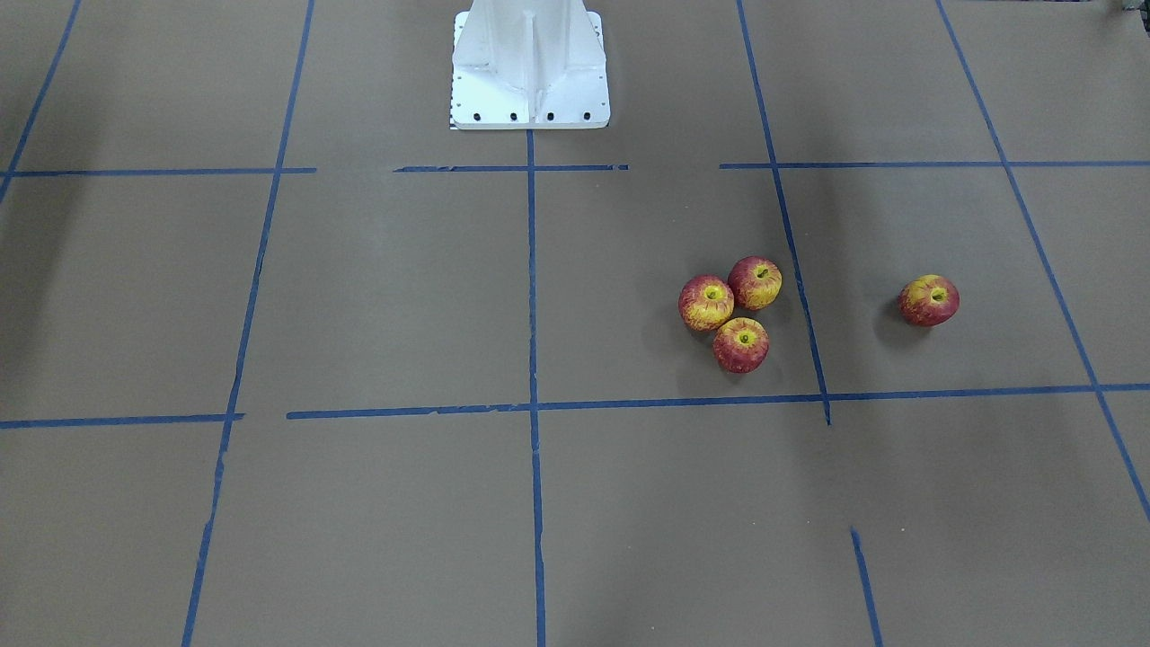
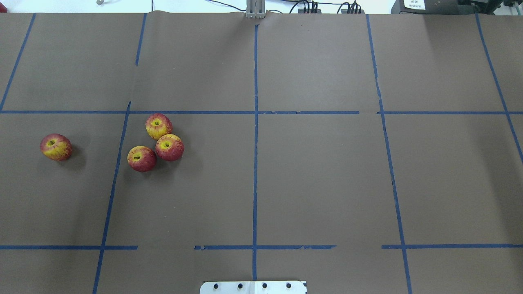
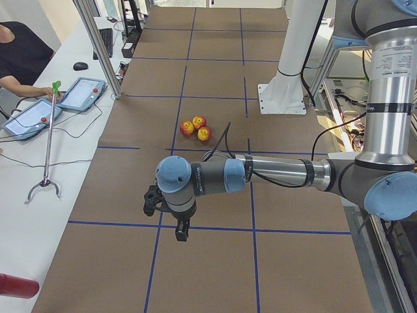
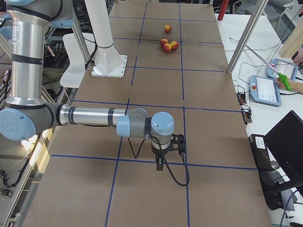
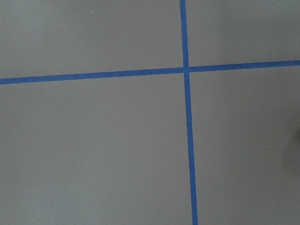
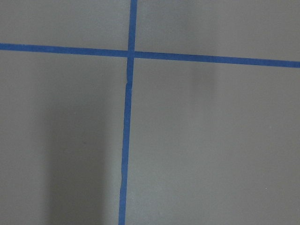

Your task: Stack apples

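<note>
Out from the robot's white pedestal, toward its left side, you have three apples bunched on the brown surface, touching or very nearly so, stems up, in a rough triangle. The fourth apple sits alone, farther to the left of the pedestal and well apart from the cluster, across a blue tape line. Nothing rests on top of anything, so by my reading no stacking is done (the triangle does look like a ready base).

What is left for you, I judge, is the real work: pick up the lone apple and set it in the hollow on top of the three.

Neither arm is near the fruit. The left gripper hangs over bare surface far out on the pedestal's left, beyond the apples, and the right gripper does the same far out on the pedestal's right. Only the side cameras catch them, so I cannot tell whether either set of fingers is released or clenched. Both wrist cameras show nothing but paper and crossing tape.
</note>
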Available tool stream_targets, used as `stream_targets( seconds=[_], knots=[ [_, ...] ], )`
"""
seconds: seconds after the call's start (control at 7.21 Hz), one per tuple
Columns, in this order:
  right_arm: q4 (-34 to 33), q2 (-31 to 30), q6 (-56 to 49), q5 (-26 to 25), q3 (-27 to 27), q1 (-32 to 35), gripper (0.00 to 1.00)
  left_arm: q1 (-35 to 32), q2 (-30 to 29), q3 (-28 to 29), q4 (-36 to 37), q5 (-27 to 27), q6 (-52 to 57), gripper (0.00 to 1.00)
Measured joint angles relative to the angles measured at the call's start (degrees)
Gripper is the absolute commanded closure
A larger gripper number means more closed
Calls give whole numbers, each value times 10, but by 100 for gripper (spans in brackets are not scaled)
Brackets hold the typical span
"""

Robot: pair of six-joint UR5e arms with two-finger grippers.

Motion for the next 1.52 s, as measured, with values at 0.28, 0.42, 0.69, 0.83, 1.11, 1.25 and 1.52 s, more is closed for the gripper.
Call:
stream_targets(
  seconds=[0.28,0.42,0.69,0.83,1.11,1.25,1.52],
  knots=[
    [0,0,0,0,0,0,0,0,1,0,-14,0,-1,0],
    [0,0,0,0,0,0,0,0,1,0,-16,0,-1,0],
    [0,0,0,0,0,0,0,0,0,-2,-22,-1,-1,0],
    [0,0,0,0,0,0,0,1,-1,-2,-36,-5,-4,0],
    [0,0,0,0,0,0,0,17,-2,-8,-71,-48,-62,0],
    [0,0,0,0,0,0,0,39,-1,-20,-95,-60,-112,0],
    [0,0,0,0,0,0,0,124,-2,-53,-152,-42,-228,0]
  ],
)
